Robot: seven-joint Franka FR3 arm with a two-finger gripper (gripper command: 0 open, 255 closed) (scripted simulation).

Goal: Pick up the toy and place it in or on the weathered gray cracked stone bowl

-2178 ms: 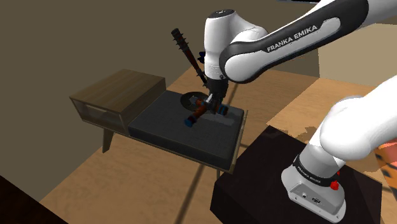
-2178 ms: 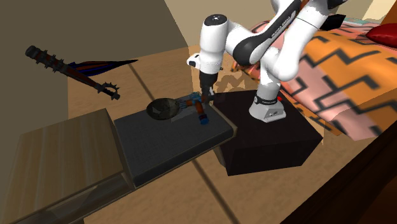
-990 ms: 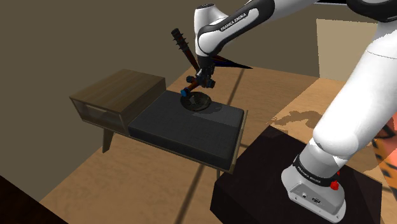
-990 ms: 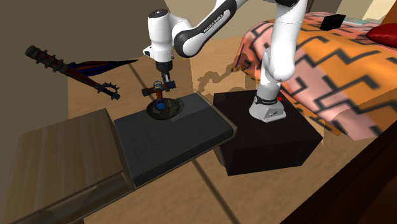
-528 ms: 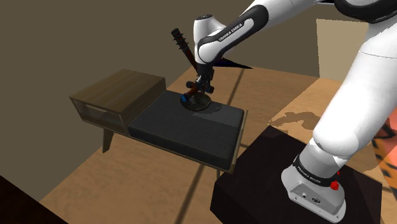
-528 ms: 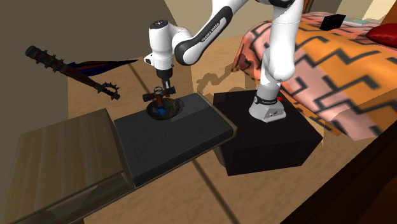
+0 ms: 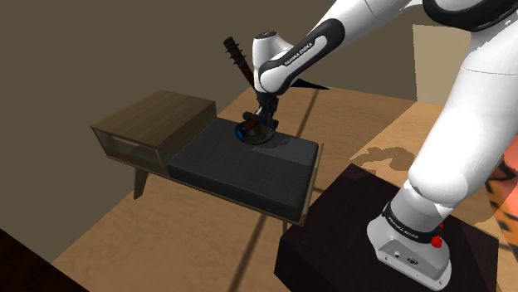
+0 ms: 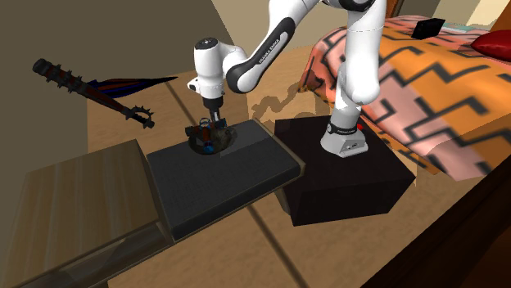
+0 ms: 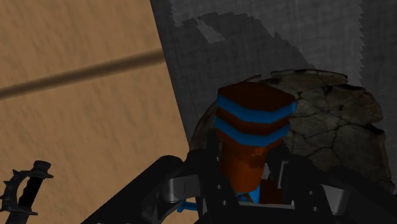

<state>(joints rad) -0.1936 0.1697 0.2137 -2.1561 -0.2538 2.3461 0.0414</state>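
White arm (image 7: pixel 465 108), fat rounded links, dark grey-black bands at the joints. White "FRANKA EMIKA" lettering (image 7: pixel 300 51) ran along a dark band on one link, 12 o'clock in the shoulder view. The base flange (image 7: pixel 412 240) at 4 o'clock had a pale foot, dark collar, thin light ring and small red marks. The gripper (image 9: pixel 245 184) was all black and blocky, with two grey round bits on its body.

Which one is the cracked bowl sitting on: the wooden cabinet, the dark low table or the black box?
The dark grey low table: the cracked grey stone bowl sits on its top. The brown wooden cabinet and black box hold no bowl.
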